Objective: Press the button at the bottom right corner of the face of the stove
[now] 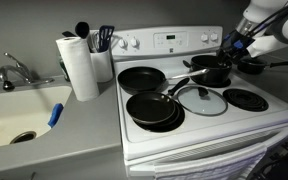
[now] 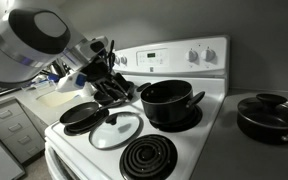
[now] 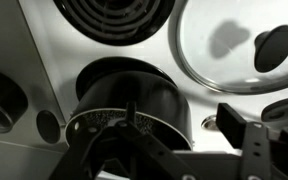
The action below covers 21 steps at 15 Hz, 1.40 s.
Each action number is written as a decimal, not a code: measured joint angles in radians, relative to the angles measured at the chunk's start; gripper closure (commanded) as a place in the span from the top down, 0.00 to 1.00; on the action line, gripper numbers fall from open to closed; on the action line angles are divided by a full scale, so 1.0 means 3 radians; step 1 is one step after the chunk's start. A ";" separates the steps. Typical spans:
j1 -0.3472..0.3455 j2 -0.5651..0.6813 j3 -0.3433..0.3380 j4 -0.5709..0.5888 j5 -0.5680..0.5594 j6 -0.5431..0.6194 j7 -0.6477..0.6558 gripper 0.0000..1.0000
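Note:
The stove (image 1: 206,136) is white with black coil burners and shows in both exterior views (image 2: 206,128). Its face (image 1: 184,41) (image 2: 170,60) stands upright at the back, with knobs at both ends and a small dark display in the middle. Its buttons are too small to make out. My gripper (image 1: 231,46) (image 2: 111,84) hovers over the back of the cooktop near one end of the face, apart from it. In the wrist view the gripper (image 3: 181,116) is open and empty above a black pot (image 3: 124,95).
On the cooktop are the black pot (image 1: 212,72) (image 2: 170,102), two black pans (image 1: 154,108), and a glass lid (image 1: 202,100) (image 2: 114,128) (image 3: 234,45). A paper towel roll (image 1: 81,65), a utensil holder (image 1: 103,60) and a sink (image 1: 19,115) are beside the stove. Another pot (image 2: 269,115) sits on the counter.

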 measured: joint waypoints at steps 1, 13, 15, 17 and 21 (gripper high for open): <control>-0.0042 -0.0004 0.0005 -0.0003 -0.0097 0.0110 0.0034 0.45; -0.0478 -0.0154 -0.0060 -0.0081 -0.0793 0.1512 0.0363 0.00; -0.0479 -0.0142 -0.0169 -0.0113 -0.0789 0.1778 0.0362 0.01; -0.0477 -0.0140 -0.0210 -0.0121 -0.0789 0.1872 0.0362 0.01; -0.0467 -0.0140 -0.0211 -0.0121 -0.0789 0.1881 0.0362 0.01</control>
